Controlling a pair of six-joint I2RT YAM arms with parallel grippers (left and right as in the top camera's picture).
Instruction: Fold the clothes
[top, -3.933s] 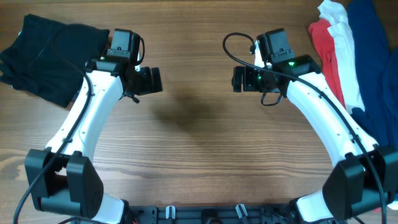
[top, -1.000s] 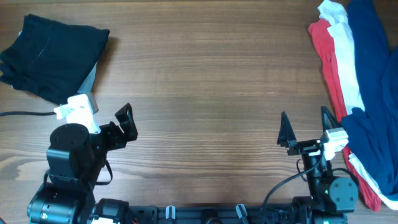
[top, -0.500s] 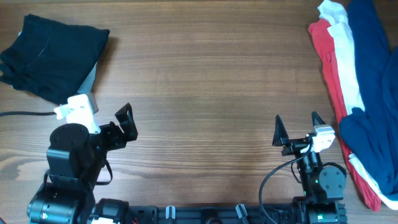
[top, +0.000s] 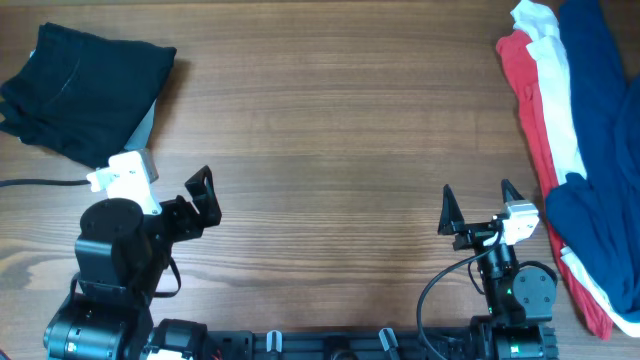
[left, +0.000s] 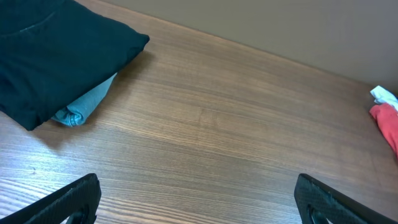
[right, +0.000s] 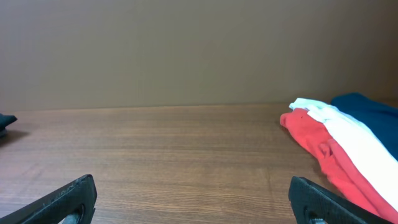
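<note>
The black shorts (top: 85, 90) lie folded in a stack at the table's far left, also in the left wrist view (left: 56, 56). A strip of light-blue denim (left: 84, 106) shows under their right edge. My left gripper (top: 200, 200) is open and empty near the front left, its fingertips spread wide at the bottom of the left wrist view (left: 199, 202). My right gripper (top: 478, 205) is open and empty at the front right, with both fingertips at the lower corners of the right wrist view (right: 193, 199). Neither gripper touches any cloth.
A pile of red (top: 520, 75), white (top: 555, 70) and navy (top: 600, 130) garments lies along the table's right edge, close beside my right arm. It also shows in the right wrist view (right: 323, 140). A black cable (top: 40, 183) runs off the left edge.
Both arms have pulled back from mid-table to the front edge. In the last second the right gripper shifted slightly left; the left arm and clothes have not moved.
</note>
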